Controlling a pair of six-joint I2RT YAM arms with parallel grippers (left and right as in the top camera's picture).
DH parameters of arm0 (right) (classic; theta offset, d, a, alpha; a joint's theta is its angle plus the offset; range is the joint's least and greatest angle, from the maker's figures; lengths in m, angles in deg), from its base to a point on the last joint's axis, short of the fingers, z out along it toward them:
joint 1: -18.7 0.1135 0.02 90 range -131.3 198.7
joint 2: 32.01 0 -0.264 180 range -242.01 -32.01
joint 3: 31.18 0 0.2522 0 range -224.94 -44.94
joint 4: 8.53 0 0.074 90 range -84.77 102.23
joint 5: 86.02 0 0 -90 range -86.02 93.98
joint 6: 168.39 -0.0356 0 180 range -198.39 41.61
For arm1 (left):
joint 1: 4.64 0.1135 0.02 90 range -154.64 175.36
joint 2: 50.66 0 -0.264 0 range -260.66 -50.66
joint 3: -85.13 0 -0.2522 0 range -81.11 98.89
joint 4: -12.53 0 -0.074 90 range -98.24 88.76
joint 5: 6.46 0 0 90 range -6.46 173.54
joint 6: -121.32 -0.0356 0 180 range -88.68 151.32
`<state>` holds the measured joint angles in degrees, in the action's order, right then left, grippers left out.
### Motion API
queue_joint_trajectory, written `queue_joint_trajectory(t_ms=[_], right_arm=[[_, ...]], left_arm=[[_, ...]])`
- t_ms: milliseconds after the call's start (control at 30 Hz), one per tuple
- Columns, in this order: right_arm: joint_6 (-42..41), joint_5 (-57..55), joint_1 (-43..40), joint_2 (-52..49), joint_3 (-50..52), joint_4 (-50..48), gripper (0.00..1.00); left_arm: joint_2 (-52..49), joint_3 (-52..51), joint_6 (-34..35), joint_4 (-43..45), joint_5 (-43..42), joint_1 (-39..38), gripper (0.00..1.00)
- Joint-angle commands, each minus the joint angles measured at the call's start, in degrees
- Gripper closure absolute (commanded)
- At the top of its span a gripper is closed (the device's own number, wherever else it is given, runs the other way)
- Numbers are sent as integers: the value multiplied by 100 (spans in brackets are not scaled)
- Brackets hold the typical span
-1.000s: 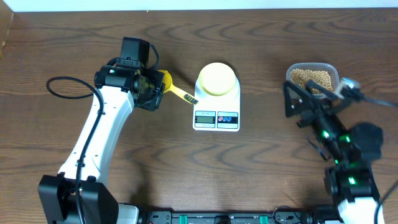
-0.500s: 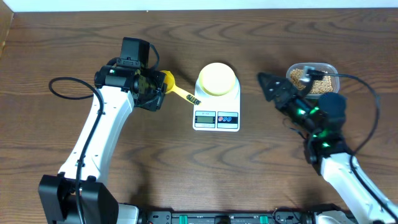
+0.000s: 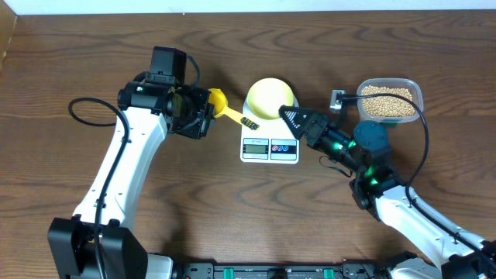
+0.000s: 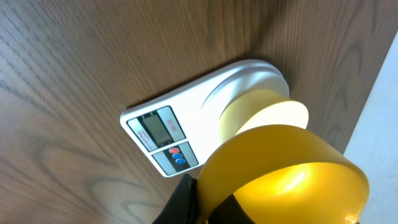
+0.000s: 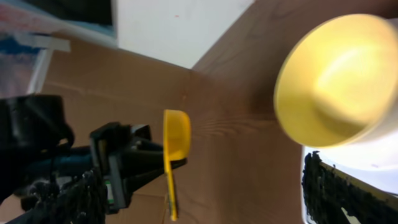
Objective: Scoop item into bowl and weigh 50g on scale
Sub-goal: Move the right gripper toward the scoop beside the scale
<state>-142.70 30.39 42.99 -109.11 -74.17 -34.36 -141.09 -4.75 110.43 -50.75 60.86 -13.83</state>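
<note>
The pale-yellow bowl [image 3: 270, 97] stands on the white scale [image 3: 270, 143]. My left gripper [image 3: 203, 105] is shut on a bright yellow scoop [image 3: 219, 101], held just left of the scale with its handle pointing toward the display. The left wrist view has the scoop [image 4: 280, 174] filling the front, with the scale [image 4: 186, 118] and bowl [image 4: 264, 115] beyond. My right gripper [image 3: 288, 115] is open and empty at the bowl's right front edge. Its wrist view shows the bowl [image 5: 339, 81] close ahead and the scoop [image 5: 175, 137] further off. The beans [image 3: 387, 101] fill a clear container.
The clear bean container [image 3: 418, 91] stands at the far right, behind my right arm. A black cable [image 3: 85, 105] loops left of the left arm. A white wall edge runs along the table's far side.
My right arm has swung left from beside the bean container to the bowl on the scale. My left gripper has shifted the scoop slightly right.
</note>
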Motion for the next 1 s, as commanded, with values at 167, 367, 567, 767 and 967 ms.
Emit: queue_joint_trajectory(t_ms=[167, 367, 567, 767, 967], right_arm=[[-37, -251, 330, -17, -107, -92, 7], [-39, -249, 358, -17, -107, -92, 17], [-37, -179, 358, -17, -107, -92, 17], [-31, -212, 356, -17, -107, -94, 18], [-35, -210, 358, -17, -107, -94, 27]], left_arm=[[52, -39, 190, 90, -431, -420, 92], [52, -39, 363, 358, -422, -675, 92], [52, -39, 868, 356, -216, -822, 92], [52, -39, 1438, 358, -181, -914, 92], [52, -39, 1665, 358, 26, -986, 92]])
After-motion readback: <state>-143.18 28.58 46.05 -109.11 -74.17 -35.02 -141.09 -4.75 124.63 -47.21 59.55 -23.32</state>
